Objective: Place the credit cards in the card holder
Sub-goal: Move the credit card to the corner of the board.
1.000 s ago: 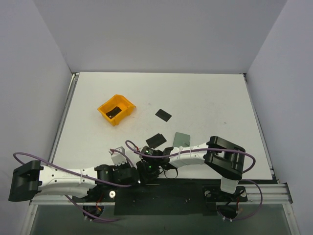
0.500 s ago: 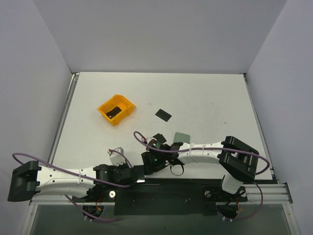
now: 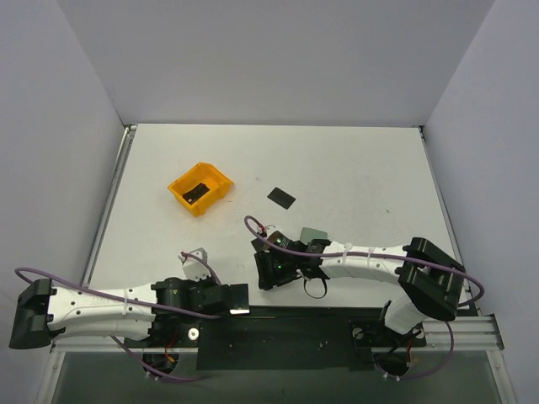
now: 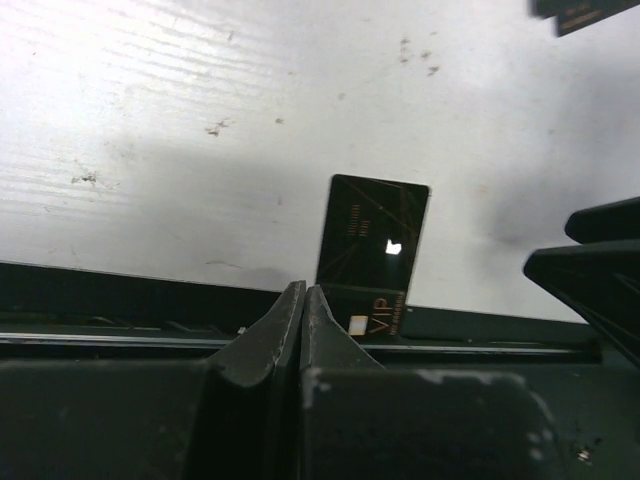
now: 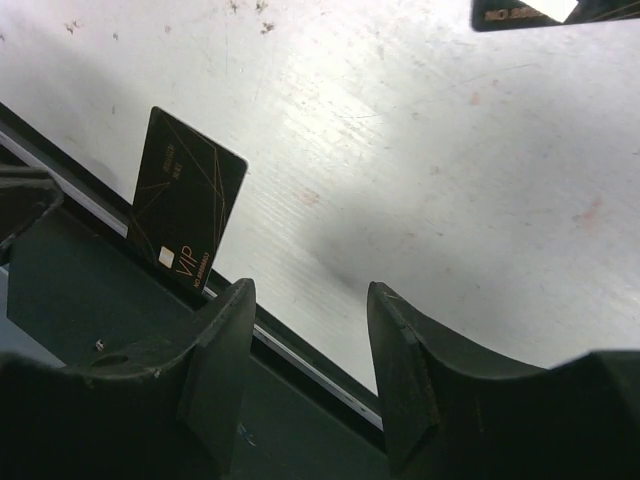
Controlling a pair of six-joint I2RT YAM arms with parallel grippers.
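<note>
A black credit card marked VIP [image 4: 372,250] [image 5: 186,208] lies flat at the table's near edge, its lower end overhanging the black rail. My left gripper [image 4: 303,296] [image 3: 226,300] is shut, fingertips pressed together just left of that card, with nothing between them. My right gripper [image 5: 310,295] [image 3: 268,273] stands open and empty to the card's right. A second black card [image 4: 590,10] [image 5: 530,10] lies farther in. A third card [image 3: 282,198] rests mid-table. The green card holder [image 3: 316,235] lies flat, partly covered by the right arm.
An orange bin [image 3: 180,182] with a black card [image 3: 196,193] inside stands at the back left. The black rail [image 3: 286,332] runs along the table's near edge. Purple cables loop around both arms.
My right gripper has opened wider and drawn away to the right from the left gripper. The right arm's elbow swung right. The left arm shifted slightly left and stayed shut.
</note>
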